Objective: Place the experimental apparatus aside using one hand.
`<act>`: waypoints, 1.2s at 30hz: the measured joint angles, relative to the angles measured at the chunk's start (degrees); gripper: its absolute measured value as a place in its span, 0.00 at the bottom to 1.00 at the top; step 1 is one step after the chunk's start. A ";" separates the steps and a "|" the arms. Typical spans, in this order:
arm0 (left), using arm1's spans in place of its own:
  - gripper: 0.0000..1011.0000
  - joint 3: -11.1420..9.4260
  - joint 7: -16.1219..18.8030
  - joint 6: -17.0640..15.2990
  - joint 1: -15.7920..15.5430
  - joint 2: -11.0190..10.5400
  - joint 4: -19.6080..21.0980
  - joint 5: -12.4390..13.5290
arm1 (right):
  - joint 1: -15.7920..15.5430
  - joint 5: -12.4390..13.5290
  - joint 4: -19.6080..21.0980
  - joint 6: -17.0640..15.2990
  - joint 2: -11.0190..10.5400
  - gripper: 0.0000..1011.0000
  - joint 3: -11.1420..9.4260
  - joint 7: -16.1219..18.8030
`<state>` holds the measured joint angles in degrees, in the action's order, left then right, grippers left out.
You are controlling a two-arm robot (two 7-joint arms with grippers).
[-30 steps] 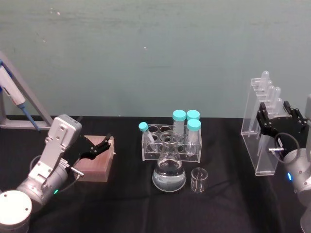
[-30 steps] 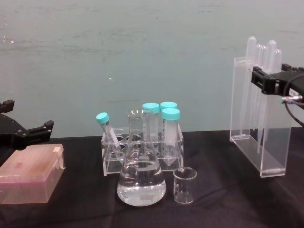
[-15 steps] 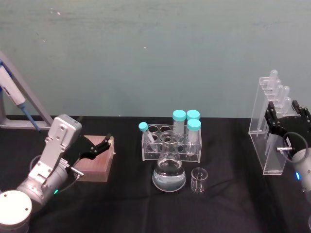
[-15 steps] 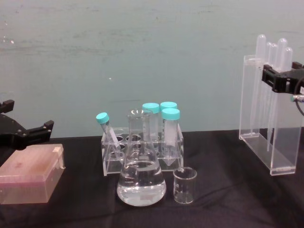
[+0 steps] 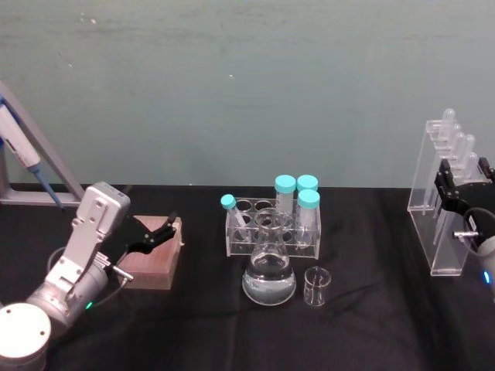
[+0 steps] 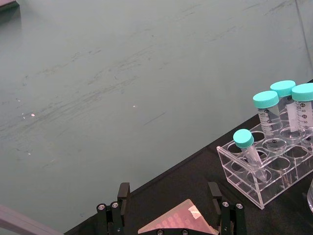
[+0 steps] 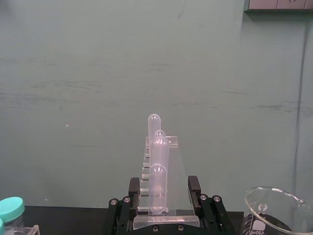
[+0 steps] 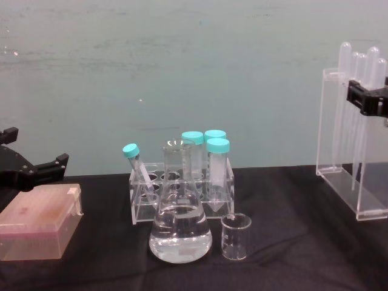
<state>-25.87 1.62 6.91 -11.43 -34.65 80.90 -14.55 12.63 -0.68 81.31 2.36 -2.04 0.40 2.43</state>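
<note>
My right gripper (image 5: pixel 462 185) is shut on the upper part of the tall clear pipette rack (image 5: pixel 435 209) at the far right of the black table. In the chest view the rack (image 8: pixel 342 151) hangs slightly tilted in the gripper (image 8: pixel 367 100). In the right wrist view the fingers (image 7: pixel 194 186) clamp the rack (image 7: pixel 159 166) from both sides. The conical flask (image 5: pixel 269 275) (image 8: pixel 180 229), part full of clear liquid, stands at the table's middle. Just to its right is the small beaker (image 5: pixel 315 286) (image 8: pixel 236 237). My left gripper (image 5: pixel 155 236) (image 8: pixel 36 170) (image 6: pixel 168 196) hovers open at the left.
A low acrylic rack of teal-capped tubes (image 5: pixel 272 224) (image 8: pixel 182 188) (image 6: pixel 266 161) stands just behind the flask. A pink box (image 5: pixel 151 264) (image 8: pixel 39 221) (image 6: pixel 178 223) lies under the left gripper. A pipette on a grey stand (image 5: pixel 31 166) leans at the far left.
My right gripper has carried the pipette rack further right, away from the flask and beaker. The left arm, flask, beaker and tube rack have not moved.
</note>
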 joint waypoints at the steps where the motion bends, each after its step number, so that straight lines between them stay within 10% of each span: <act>1: 0.99 0.01 0.00 0.00 0.00 0.00 0.00 0.00 | 0.06 0.03 -0.04 0.06 -0.05 0.59 -0.08 0.01; 36: 0.99 0.00 0.00 0.00 0.00 0.00 0.00 0.00 | 0.58 2.26 -1.21 1.16 -3.32 0.59 -3.00 2.11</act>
<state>-25.86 1.62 6.91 -11.43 -34.64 80.90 -14.55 13.22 1.59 80.10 3.52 -5.36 -2.60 4.55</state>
